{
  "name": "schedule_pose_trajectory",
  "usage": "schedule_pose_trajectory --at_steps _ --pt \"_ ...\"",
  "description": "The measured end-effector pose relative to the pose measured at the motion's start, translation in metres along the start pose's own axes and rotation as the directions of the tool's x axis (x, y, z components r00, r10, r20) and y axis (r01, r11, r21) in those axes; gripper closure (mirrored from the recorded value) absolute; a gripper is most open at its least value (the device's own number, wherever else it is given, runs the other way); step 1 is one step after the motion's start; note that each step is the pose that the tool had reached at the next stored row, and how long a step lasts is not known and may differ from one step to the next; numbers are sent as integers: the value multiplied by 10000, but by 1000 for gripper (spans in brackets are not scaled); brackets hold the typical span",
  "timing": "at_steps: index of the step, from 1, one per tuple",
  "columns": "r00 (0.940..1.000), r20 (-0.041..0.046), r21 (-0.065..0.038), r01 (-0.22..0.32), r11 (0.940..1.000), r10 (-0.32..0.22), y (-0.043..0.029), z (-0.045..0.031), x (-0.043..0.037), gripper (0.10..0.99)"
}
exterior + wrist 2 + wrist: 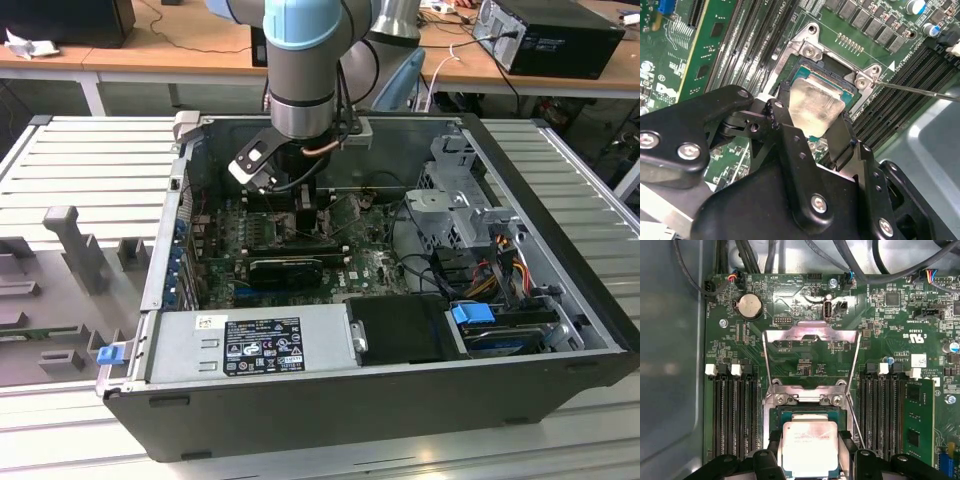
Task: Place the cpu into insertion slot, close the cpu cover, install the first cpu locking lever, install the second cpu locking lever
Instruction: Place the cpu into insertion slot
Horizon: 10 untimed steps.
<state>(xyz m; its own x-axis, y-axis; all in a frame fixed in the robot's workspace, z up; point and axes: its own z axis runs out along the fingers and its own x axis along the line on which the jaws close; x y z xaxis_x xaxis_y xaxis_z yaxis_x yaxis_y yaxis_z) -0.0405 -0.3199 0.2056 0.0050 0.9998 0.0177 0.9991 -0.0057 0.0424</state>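
Upper-middle in the exterior view, the gripper (303, 215) reaches into the computer case (400, 405). In the second wrist view, its fingers (842, 137) pinch the cpu (815, 107) over the insertion slot (802, 72). In the first wrist view, the cpu cover (840, 333) stands open.

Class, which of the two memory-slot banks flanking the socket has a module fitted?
The bank farther from the grey case wall: a green memory module stands in its outermost slot. The other bank's slots are empty.

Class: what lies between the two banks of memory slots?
In the first wrist view, the insertion slot, where the claw grips the cpu.
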Motion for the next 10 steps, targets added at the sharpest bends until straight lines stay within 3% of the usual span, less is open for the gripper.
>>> schedule_pose_trajectory --at_steps 10 --pt "10000 5 11 -86 10000 86 -3 42 5 553"
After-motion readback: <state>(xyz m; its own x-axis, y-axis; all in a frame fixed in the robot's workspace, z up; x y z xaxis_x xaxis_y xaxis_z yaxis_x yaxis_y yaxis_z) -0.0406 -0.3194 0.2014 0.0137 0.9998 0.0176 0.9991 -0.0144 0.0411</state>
